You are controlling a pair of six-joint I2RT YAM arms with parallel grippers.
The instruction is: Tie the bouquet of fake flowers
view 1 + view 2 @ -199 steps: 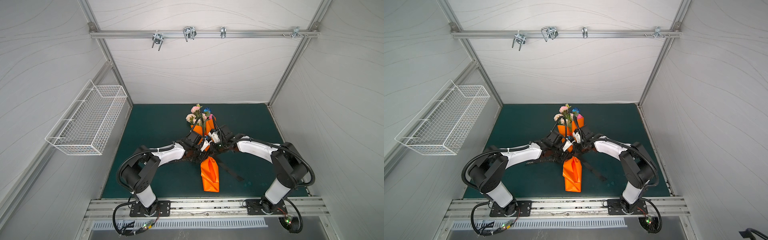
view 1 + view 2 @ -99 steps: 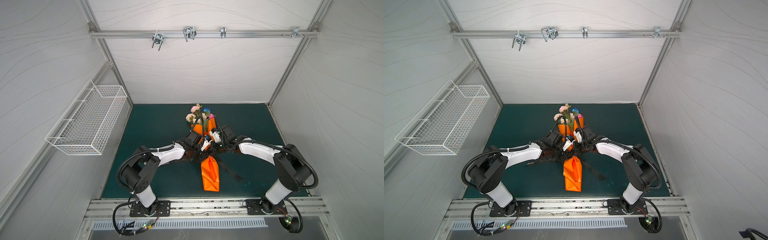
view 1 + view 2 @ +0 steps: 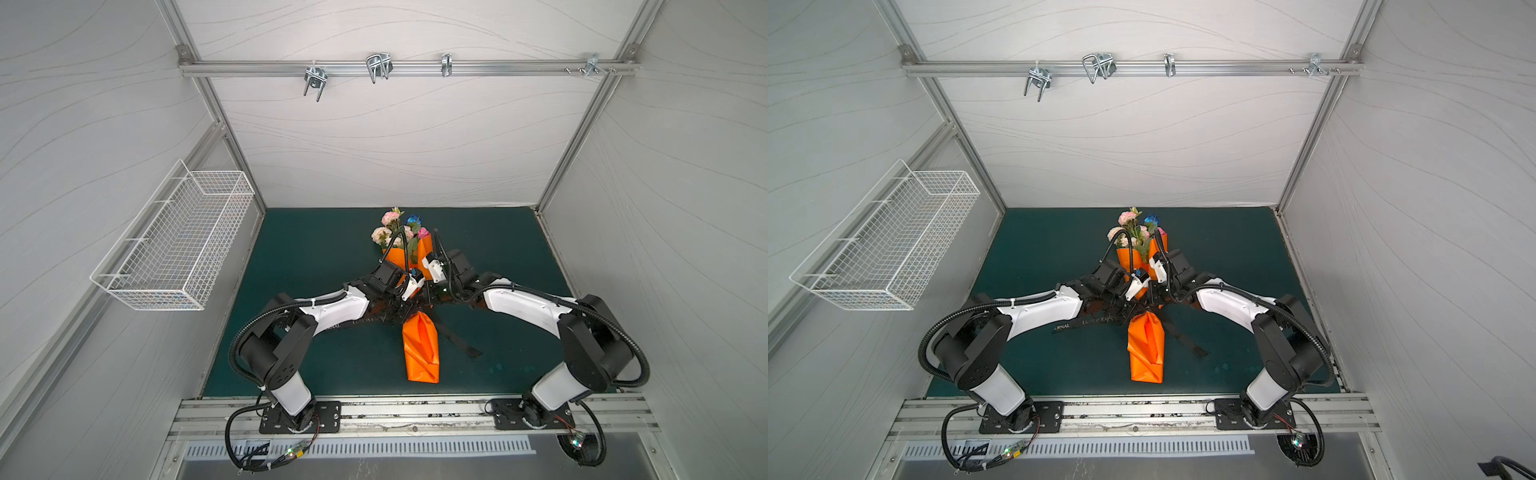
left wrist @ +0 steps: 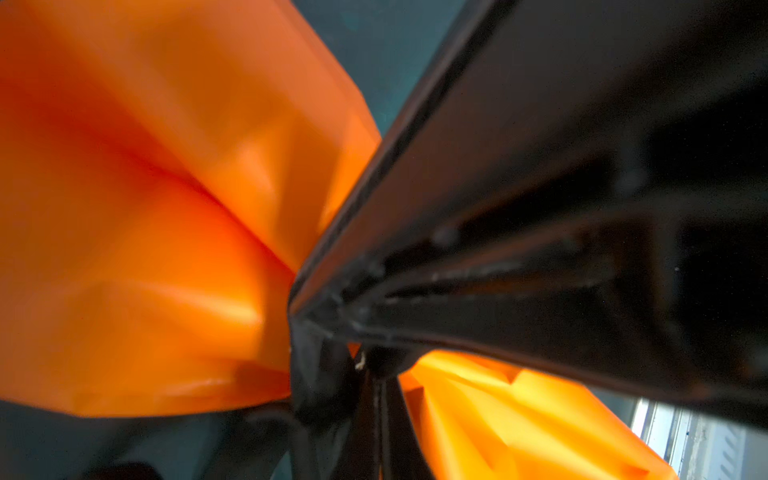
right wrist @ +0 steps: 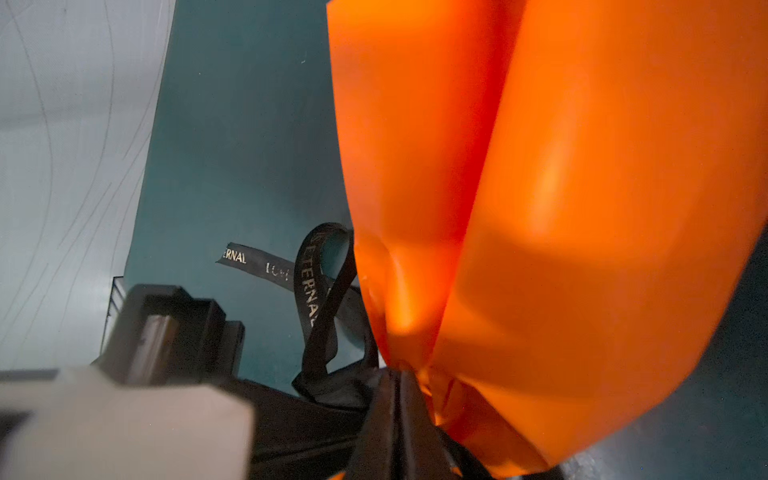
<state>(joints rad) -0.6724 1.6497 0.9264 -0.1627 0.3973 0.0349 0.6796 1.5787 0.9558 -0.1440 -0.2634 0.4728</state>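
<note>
The bouquet of fake flowers [image 3: 397, 232] [image 3: 1133, 232] lies on the green mat, blooms toward the back wall, wrapped in orange paper [image 3: 420, 349] [image 5: 540, 208]. A black ribbon with white lettering [image 3: 457, 340] [image 5: 309, 291] circles the wrap's narrow waist and forms a loop beside it. Both grippers meet at that waist. My left gripper [image 3: 408, 311] [image 4: 376, 399] has its jaws pressed together on the ribbon against the paper. My right gripper [image 3: 428, 301] [image 5: 395, 386] is shut too, with its tip in the bunched ribbon. The knot is hidden under the wrists in both top views.
One ribbon tail runs left under the left forearm [image 3: 1084, 322]; the other trails toward the front right [image 3: 1187, 345]. A white wire basket [image 3: 178, 245] hangs on the left wall. A rail with metal hooks [image 3: 378, 68] crosses the back wall. The arm bases sit on the front aluminium rail [image 3: 415, 411].
Both grippers stay at the wrap's waist. The right arm has shifted a little, its gripper rising slightly. The bouquet and paper have not moved.
</note>
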